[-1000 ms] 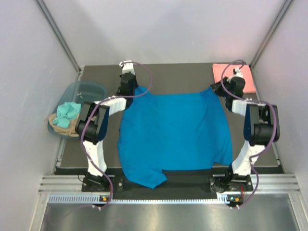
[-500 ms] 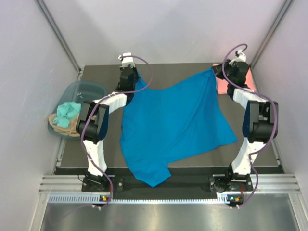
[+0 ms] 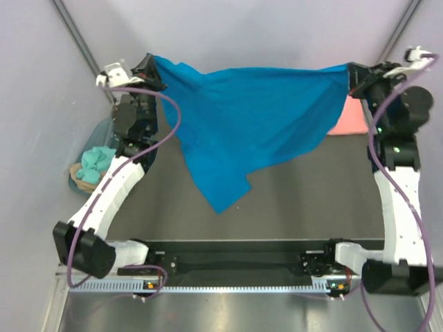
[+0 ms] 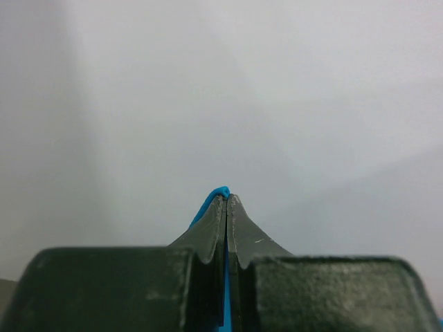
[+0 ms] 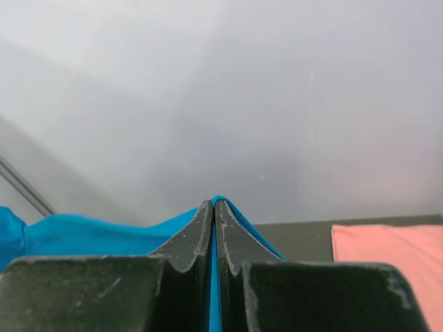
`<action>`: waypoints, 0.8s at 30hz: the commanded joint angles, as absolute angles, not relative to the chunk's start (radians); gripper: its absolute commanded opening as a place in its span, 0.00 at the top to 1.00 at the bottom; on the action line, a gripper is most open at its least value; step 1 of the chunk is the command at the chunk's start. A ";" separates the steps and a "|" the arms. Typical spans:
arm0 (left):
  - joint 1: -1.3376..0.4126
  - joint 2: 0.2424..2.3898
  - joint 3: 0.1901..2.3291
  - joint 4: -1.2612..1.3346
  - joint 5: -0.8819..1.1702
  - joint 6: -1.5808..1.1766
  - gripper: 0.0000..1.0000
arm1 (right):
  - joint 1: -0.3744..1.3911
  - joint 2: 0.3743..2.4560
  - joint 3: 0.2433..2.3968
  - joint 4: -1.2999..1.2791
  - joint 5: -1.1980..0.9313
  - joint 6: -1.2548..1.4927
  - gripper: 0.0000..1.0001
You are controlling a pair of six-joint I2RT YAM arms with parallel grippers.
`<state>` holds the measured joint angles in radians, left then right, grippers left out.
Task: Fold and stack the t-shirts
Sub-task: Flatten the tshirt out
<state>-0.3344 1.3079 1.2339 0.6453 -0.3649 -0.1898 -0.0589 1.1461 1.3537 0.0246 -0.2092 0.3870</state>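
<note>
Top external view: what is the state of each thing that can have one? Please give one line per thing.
blue t-shirt, unfolded, hanging in the air between both grippers.
pink t-shirt, lying on the table, partly hidden.
left gripper, jaws shut on blue t-shirt.
right gripper, jaws shut on blue t-shirt.
plastic tub, holds crumpled cloths.
</note>
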 commanded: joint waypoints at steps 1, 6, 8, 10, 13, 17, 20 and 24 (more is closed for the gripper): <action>-0.331 1.229 1.184 0.611 -0.347 -0.258 1.00 | -0.057 1.039 1.405 -0.144 -0.176 0.333 1.00; -0.331 1.061 1.152 0.537 -0.322 -0.278 1.00 | -0.057 0.910 1.489 -0.265 -0.169 0.330 1.00; -0.331 1.005 1.138 0.503 -0.316 -0.287 1.00 | -0.057 0.850 1.531 -0.327 -0.172 0.333 1.00; -0.331 0.930 1.141 0.477 -0.313 -0.287 1.00 | -0.057 0.798 1.561 -0.389 -0.172 0.340 1.00; -0.331 0.832 1.166 0.428 -0.301 -0.299 1.00 | -0.057 0.738 1.630 -0.458 -0.190 0.363 1.00; -0.331 0.730 1.222 0.348 -0.247 -0.348 1.00 | -0.057 0.661 1.722 -0.512 -0.233 0.417 1.00; -0.331 0.661 1.276 0.266 -0.218 -0.390 1.00 | -0.060 0.597 1.762 -0.520 -0.278 0.489 1.00; -0.330 0.594 1.354 0.169 -0.189 -0.425 1.00 | -0.077 0.554 1.836 -0.552 -0.295 0.537 1.00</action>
